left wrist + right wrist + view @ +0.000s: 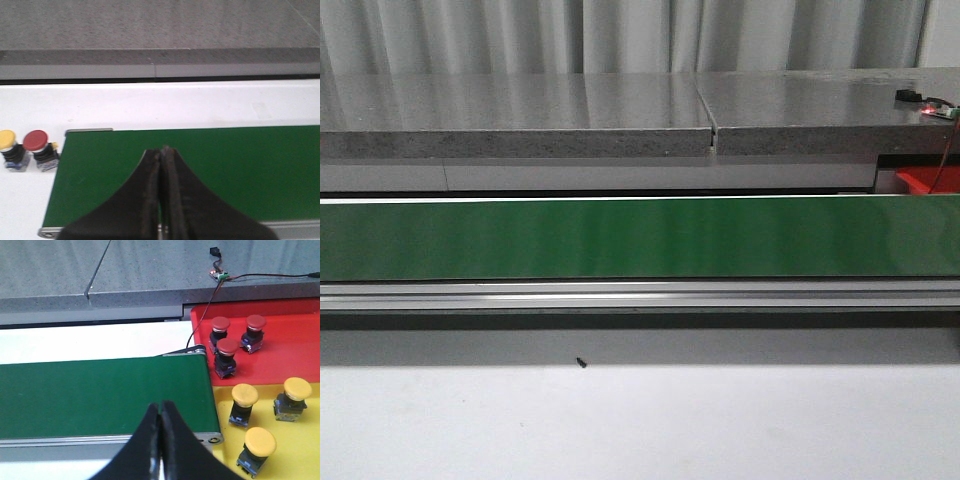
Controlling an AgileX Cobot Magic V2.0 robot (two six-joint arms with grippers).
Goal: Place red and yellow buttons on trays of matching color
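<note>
In the left wrist view a red button (36, 141) and a yellow button (7, 139) stand side by side on the white table just off the end of the green belt (200, 170). My left gripper (161, 151) is shut and empty over the belt. In the right wrist view three red buttons (227, 347) stand on the red tray (290, 350) and three yellow buttons (244, 395) stand on the yellow tray (300, 440). My right gripper (160, 405) is shut and empty over the belt's other end. Neither gripper shows in the front view.
The green belt (640, 238) runs across the front view with a metal rail below it. A grey stone ledge (620, 110) lies behind. A small circuit board with wires (220, 275) sits on the ledge above the red tray (926, 181). A small black screw (580, 363) lies on the white table.
</note>
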